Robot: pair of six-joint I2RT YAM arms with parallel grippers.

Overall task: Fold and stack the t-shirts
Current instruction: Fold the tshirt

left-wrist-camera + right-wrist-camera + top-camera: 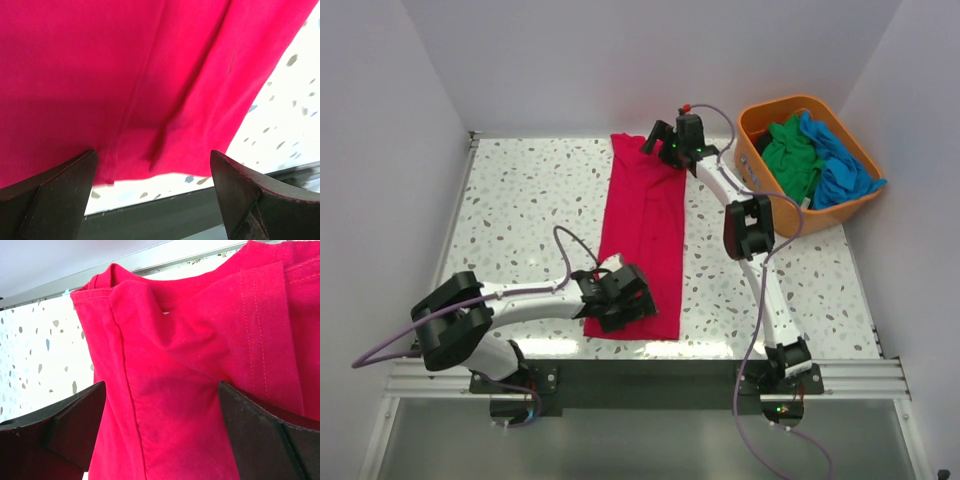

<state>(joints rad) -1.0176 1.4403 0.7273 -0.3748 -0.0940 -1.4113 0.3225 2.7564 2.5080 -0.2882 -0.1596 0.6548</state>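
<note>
Left end effector open, over crimson t-shirt near hem

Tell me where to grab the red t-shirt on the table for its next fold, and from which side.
Take the red t-shirt by its two short ends, from above: the near hem with the left gripper, the far collar end with the right gripper. It lies flat as a long narrow strip, and each open gripper is over one end.
</note>
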